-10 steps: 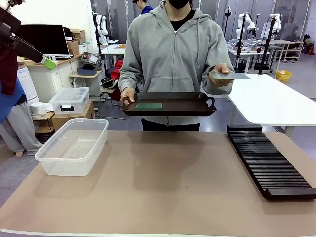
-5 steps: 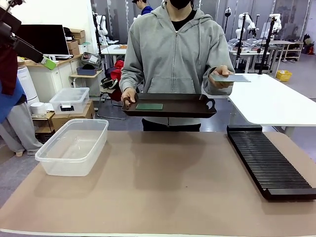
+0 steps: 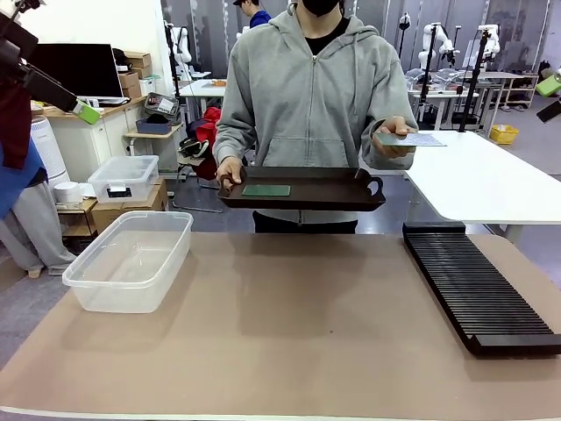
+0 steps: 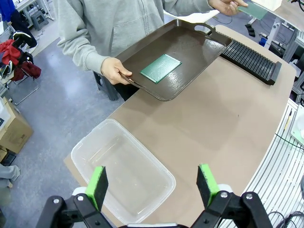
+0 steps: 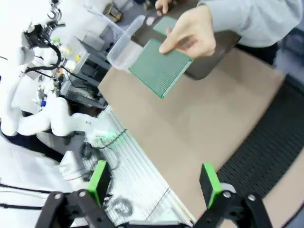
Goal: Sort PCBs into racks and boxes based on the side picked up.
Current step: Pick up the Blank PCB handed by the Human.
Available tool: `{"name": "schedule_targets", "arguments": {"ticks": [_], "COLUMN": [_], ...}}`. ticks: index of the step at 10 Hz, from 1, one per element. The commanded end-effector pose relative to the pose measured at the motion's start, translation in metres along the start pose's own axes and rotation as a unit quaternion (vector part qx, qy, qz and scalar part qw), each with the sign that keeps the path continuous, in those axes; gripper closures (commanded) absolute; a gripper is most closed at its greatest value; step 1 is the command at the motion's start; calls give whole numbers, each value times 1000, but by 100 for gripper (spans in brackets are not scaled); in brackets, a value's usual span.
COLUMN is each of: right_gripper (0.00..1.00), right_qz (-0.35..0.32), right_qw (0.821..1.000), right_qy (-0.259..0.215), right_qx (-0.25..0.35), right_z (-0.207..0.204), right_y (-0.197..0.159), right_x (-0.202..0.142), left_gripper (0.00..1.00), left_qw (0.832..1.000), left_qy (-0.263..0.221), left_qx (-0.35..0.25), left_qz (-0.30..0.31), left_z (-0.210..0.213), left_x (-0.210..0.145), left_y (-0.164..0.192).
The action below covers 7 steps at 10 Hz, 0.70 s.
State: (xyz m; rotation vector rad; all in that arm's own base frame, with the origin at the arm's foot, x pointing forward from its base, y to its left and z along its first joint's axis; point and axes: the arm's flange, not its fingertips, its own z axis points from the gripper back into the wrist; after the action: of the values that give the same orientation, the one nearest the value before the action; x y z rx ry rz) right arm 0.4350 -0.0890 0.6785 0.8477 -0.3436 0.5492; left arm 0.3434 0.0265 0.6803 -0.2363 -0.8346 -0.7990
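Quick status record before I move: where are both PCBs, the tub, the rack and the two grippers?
held PCB: flat in the person's hand, held out toward the robot's right
tray PCB: lying flat on the dark brown tray that the person holds
tub: clear, empty, table's left side
rack: black, slots empty, table's right side
left gripper: open, holding nothing, high over the tub
right gripper: open, holding nothing, facing the held PCB
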Motion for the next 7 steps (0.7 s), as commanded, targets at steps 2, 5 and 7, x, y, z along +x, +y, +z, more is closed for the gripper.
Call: {"name": "schedule_targets", "arguments": {"ticks": [2,5,7], "right_gripper": [0,0,0], "right_qz": [-82,-66,-66], "right_qw": [995,996,996], "right_qy": [-2,10,10], "right_qx": [61,54,54], "right_z": [9,3,3], "right_y": [-31,-46,-46], "right_x": [14,4,4], "left_gripper": [0,0,0], "left_qw": [1000,1000,1000], "left_qy": [-5,-5,-5], "left_qx": [-1,-1,-1], "left_qz": [0,0,0], "left_z": [-1,-1,-1], "left_x": [-2,-2,-2], "left_y": [0,0,0]}}
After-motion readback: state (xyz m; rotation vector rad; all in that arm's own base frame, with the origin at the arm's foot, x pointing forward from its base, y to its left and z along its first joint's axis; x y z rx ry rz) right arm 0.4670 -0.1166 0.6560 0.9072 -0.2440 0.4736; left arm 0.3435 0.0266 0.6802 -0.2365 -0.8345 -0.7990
